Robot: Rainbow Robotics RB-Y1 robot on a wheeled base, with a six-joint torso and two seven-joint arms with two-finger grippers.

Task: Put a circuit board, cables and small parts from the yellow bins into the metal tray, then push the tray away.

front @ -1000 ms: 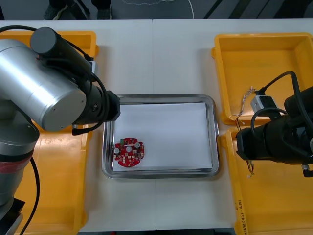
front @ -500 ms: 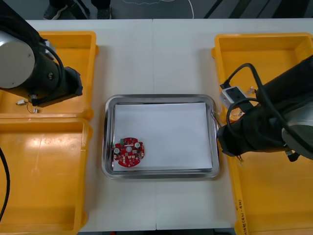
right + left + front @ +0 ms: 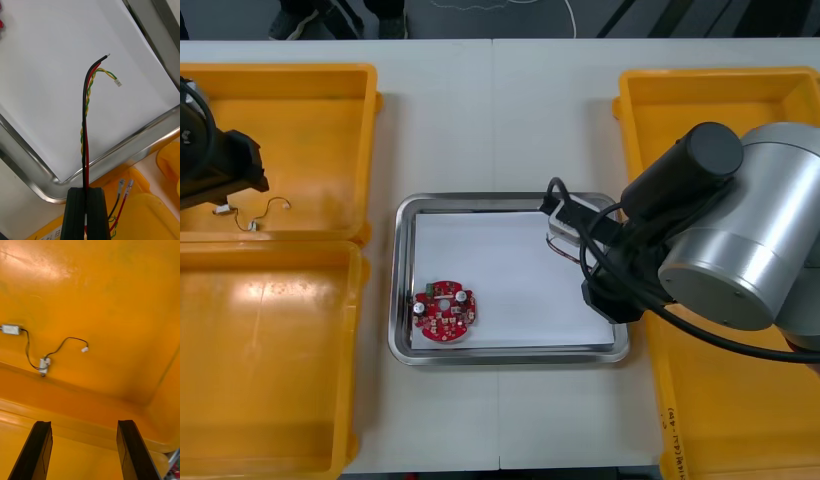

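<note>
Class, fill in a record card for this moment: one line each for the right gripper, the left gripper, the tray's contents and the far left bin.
Right gripper: shut on the red and yellow cable, free ends over the metal tray's white inside.
Left gripper: open, at the far left yellow bin.
Tray contents: one red circuit board, near its left corner closest to the robot.
Far left bin: a thin black cable, lying loose.

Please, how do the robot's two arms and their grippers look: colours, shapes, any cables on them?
The right arm has a thick, rounded silver-grey segment with a black cylindrical cap, then a black wrist part with black arm cables looping beside it. The left arm shows a black, blocky wrist part. The right gripper and left gripper have flat, plain black fingers.
</note>
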